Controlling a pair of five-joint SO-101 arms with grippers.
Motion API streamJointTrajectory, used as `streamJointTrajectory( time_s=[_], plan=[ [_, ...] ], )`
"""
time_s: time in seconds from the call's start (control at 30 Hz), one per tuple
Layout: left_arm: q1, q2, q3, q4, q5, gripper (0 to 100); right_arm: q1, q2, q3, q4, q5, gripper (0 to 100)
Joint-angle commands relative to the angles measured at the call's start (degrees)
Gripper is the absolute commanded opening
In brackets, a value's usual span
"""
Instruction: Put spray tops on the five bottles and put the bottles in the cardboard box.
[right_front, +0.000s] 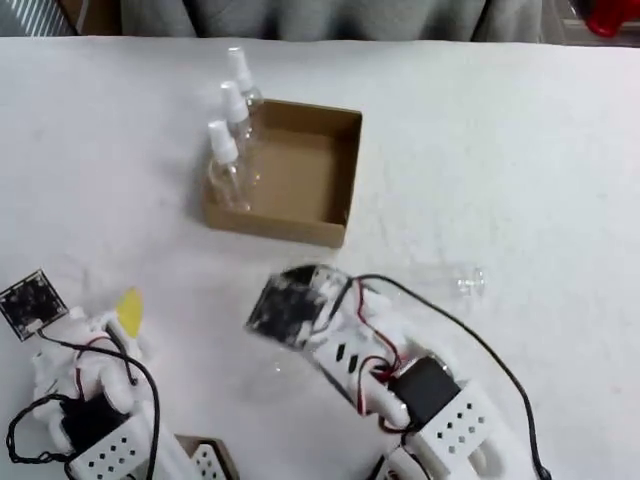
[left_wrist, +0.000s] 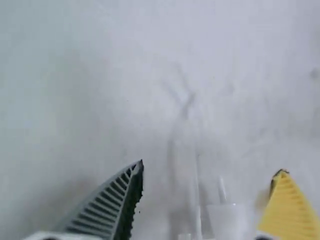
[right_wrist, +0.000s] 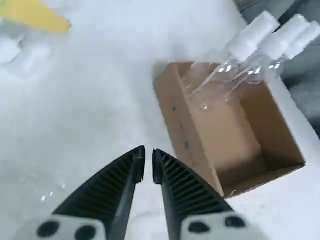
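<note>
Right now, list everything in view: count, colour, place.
box: one, brown cardboard, open, mid-table.
capped bottles: three, clear with white spray tops, standing in the box along one wall.
loose bottles: two, clear, lying on the table, apart from the box.
spray top: one, white, between the left pincer's fingers, near the yellow one.
cardboard piece: one, brown, near edge, beside the left arm.
red object: one, beyond the table's far corner.
table: one, white.
left pincer: one, grey and yellow fingers, open.
right pincer: one, black, shut, empty, short of the box.
</note>
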Motion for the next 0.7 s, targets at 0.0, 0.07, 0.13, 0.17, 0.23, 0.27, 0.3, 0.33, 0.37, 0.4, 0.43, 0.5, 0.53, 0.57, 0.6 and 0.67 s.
streamJointTrajectory(
  time_s=[0.0, 0.07, 0.13, 0.17, 0.23, 0.27, 0.3, 0.33, 0.37, 0.4, 0.43, 0.5, 0.53, 0.57, 0.6, 0.67],
  plan=[
    [-0.66, -0.75, -0.09, 0.44, -2.20, 37, -1.80, -0.40, -3.43, 9.98, 12.92, 1.8],
    [-0.66, -0.75, -0.09, 0.44, -2.55, 37, -1.80, -0.31, -3.16, 12.70, 18.02, 1.8],
    [-0.66, -0.75, -0.09, 0.44, -2.64, 37, -1.89, -0.31, -3.16, 15.08, 18.64, 2.1],
    [-0.66, -0.75, -0.09, 0.44, -2.55, 37, -2.24, -0.22, -3.16, 16.22, 18.90, 3.4],
    [-0.66, -0.75, -0.09, 0.44, -2.55, 37, -4.62, 0.13, -2.37, 19.21, 19.43, 9.3],
    [-0.66, -0.75, -0.09, 0.44, -2.55, 37, -5.93, 0.92, -1.58, 20.18, 19.52, 12.8],
    [-0.66, -0.75, -0.09, 0.44, -2.55, 37, -7.34, 2.07, -0.79, 20.53, 19.60, 15.9],
    [-0.66, -0.75, -0.09, 0.44, -2.55, 37, -8.66, 3.47, -0.18, 20.44, 19.87, 19.0],
    [-0.66, -0.75, -0.09, 0.44, -2.64, 37, -9.71, 5.05, 0.26, 19.82, 19.87, 21.3],
    [-0.66, -0.75, -0.09, 0.44, -2.73, 37, -10.42, 6.81, 0.35, 18.68, 19.87, 23.1],
    [-0.66, -0.75, -0.09, 0.44, -2.73, 37, -10.95, 8.66, 0.44, 17.10, 19.87, 24.2],
    [-0.66, -0.75, -0.09, 0.35, -2.81, 37, -11.21, 12.88, 0.44, 13.41, 19.96, 25.0],
    [-0.66, -0.75, -0.09, 0.26, -2.81, 37, -11.56, 15.25, 0.44, 11.12, 19.96, 25.0],
    [-0.66, -0.75, -0.09, 0.18, -2.81, 37, -11.56, 17.89, 0.35, 8.75, 19.96, 25.1],
    [-0.66, -0.75, -0.09, 0.18, -2.81, 37, -11.82, 20.53, 0.26, 6.64, 20.04, 25.1],
    [-0.66, -0.75, -0.09, 0.18, -2.81, 37, -12.09, 26.42, 0.26, 2.95, 21.71, 25.1]
  ],
)
